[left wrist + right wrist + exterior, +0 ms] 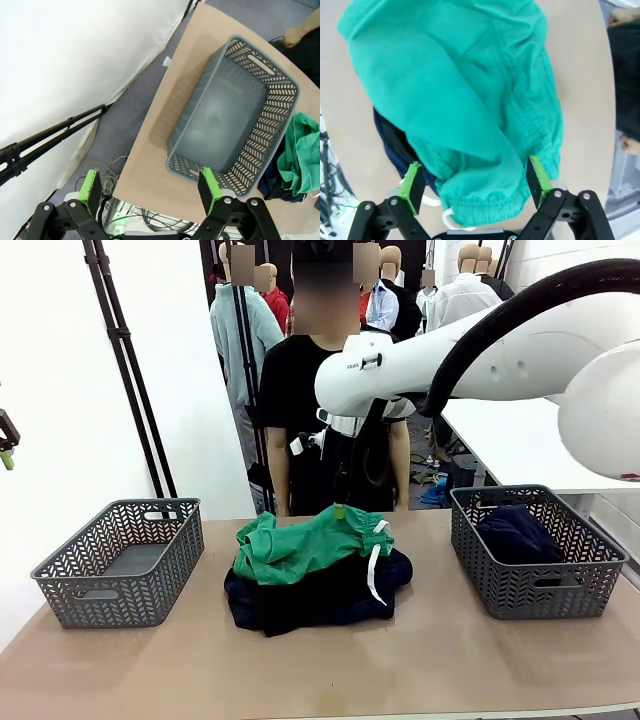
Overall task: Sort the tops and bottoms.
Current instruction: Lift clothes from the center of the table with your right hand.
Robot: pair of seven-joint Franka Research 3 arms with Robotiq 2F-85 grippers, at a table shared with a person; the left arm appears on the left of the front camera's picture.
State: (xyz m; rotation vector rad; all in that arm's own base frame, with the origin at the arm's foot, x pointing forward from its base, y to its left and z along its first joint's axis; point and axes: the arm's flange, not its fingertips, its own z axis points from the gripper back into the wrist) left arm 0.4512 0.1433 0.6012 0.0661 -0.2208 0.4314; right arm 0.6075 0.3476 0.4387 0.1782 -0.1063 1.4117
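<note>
Right gripper hangs directly over the heap in the middle of the table, its green-padded fingers spread wide with nothing between them. They bracket the gathered elastic waistband of the bright green soft cloth bottoms. That looks like a deliberate choice of spot, since the thick hem gives a firmer pinch than the loose fabric higher up. Left gripper is also spread and empty, parked high off the table's left corner and looking down into the grey plastic lattice basket on the left. From there it leaves the centre free for the other arm.

On the light brown tabletop, the green bottoms lie crumpled on top of a dark navy-and-black heap of clothes, so they are the obvious piece to lift first. Their long white drawstring cord trails down over the dark cloth and could snag or drag as the garment comes up.

The left basket is bare inside, while the matching grey lattice basket on the right already holds a folded dark blue garment. With one basket on each side of the heap, each arm has a short carry. Which basket is meant for bottoms cannot be told from here.

At the far edge, a person in a black shirt stands facing the table, hands clear of the clothes.
</note>
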